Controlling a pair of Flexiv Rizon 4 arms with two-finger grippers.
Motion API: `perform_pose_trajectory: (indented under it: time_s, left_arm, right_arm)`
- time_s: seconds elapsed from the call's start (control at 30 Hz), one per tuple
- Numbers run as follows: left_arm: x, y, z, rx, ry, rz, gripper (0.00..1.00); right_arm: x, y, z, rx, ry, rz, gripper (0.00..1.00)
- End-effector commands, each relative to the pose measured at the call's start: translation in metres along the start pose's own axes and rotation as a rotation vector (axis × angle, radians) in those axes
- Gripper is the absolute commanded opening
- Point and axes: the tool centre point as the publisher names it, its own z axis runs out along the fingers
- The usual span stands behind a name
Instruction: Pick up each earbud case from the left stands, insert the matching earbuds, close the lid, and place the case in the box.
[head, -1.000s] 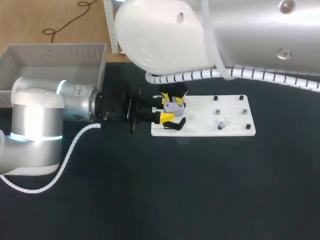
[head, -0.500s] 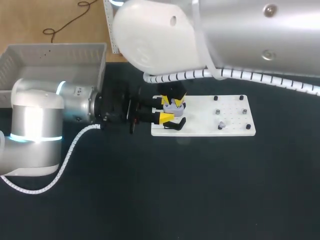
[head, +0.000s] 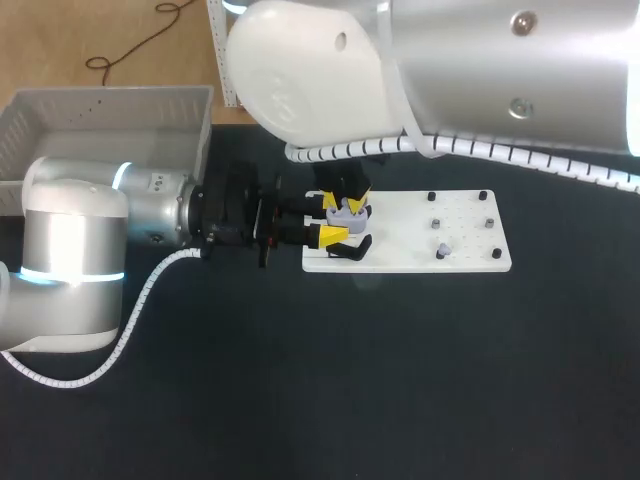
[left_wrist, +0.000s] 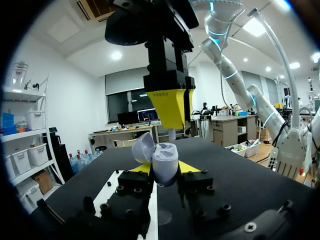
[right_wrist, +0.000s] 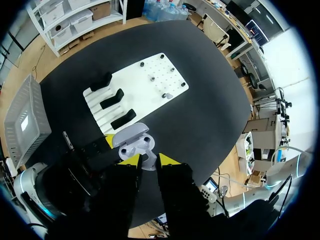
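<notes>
**A:** Head view?

**B:** The left gripper (head: 335, 220) comes in sideways, fingers clamped on the lilac plastic earbud case (head: 347, 212). It holds the case over the left end of the flat white peg board (head: 465, 255), by the black stands (head: 350, 250). Side grip keeps the top free for the other arm. The right gripper (head: 350, 196) is directly above, tips down. The grey plastic box (head: 100, 130) is well apart, behind the left arm.

**A:** Left wrist?

**B:** Case (left_wrist: 165, 161) is upright between the yellow tips, with the lid hinged back out of the way. Right gripper (left_wrist: 177, 105) fingers are narrow, pinching a small pale earbud (left_wrist: 171, 134) that hangs stem-down over the cavity.

**A:** Seated?

**B:** Can't tell from this angle. It looks just above, possibly touching.

**A:** Right wrist?

**B:** Earbud (right_wrist: 147, 159) sits between its close-set fingers, with the open case (right_wrist: 131, 141) right under the tips. Alignment looks fair. My read: this is the insertion step. Lid closing and boxing aren't done yet.
</notes>
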Motion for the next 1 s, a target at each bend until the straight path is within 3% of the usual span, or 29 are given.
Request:
perform_pose_trajectory:
  time_s: [0.03, 1.0]
  left_arm:
    - [0.000, 0.000, 0.000, -0.001, -0.001, 0.001, 0.00]
    - [0.000, 0.000, 0.000, -0.001, -0.001, 0.001, 0.00]
  right_arm:
    - [-0.001, 0.001, 0.002, -0.001, 0.005, 0.003, 0.00]
    - [-0.012, 0.002, 0.014, 0.012, 0.005, 0.019, 0.00]
